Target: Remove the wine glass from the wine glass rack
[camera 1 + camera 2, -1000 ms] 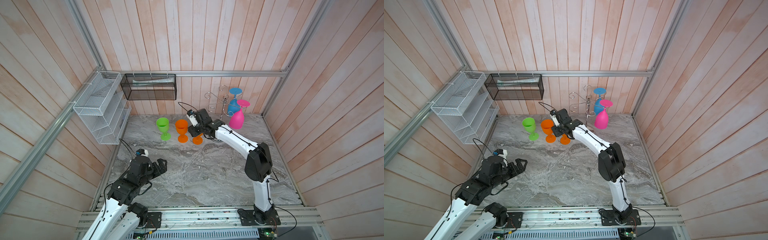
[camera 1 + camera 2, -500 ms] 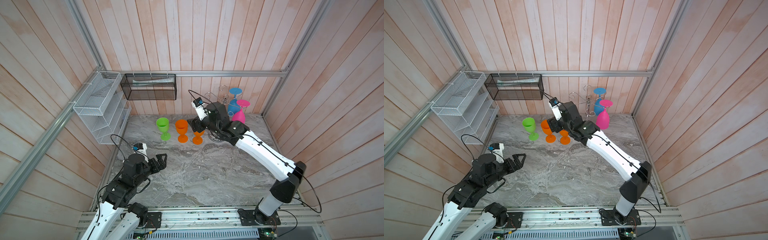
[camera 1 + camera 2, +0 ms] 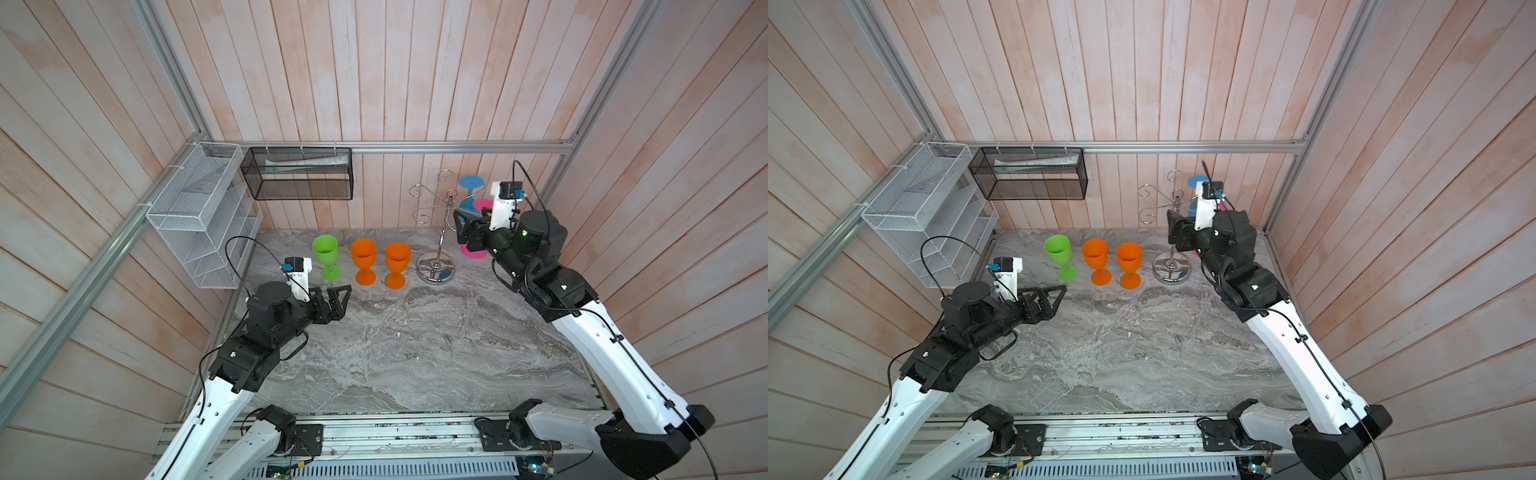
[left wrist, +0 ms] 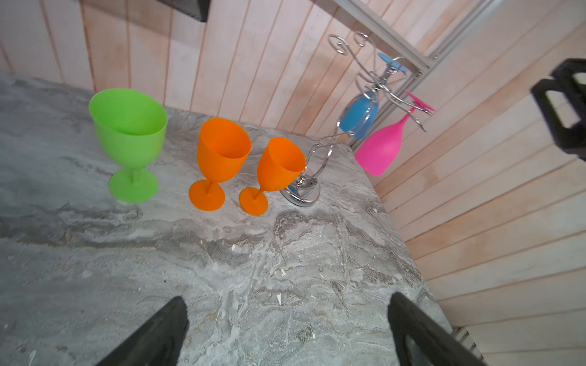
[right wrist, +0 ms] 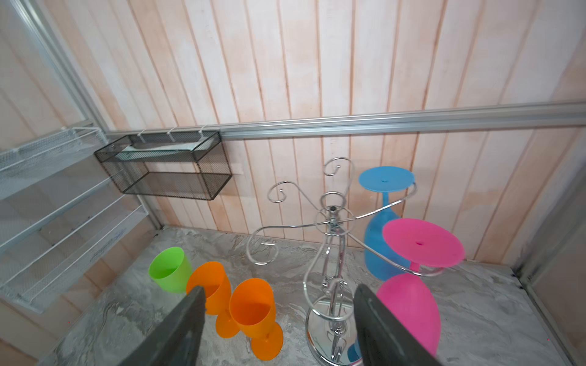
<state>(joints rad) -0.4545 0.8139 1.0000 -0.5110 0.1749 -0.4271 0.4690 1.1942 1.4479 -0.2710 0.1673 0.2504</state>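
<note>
The wine glass rack (image 3: 434, 270) stands at the back right of the counter (image 3: 415, 353). Two glasses hang from its arms, bowls down: a pink wine glass (image 5: 412, 304) on the nearer side and a blue wine glass (image 5: 375, 244) behind it, closer to the wall. The right gripper (image 3: 460, 230) is raised off the counter in front of the rack, higher than the hanging bowls. Its jaws are well apart with nothing held between them. In both top views it covers most of the pink glass. The left gripper (image 3: 343, 301) hovers high over the counter, well apart from the rack, spread wide and empty. Near it a green glass (image 3: 326, 253) stands upright in a row with two orange glasses (image 3: 363, 257).
</note>
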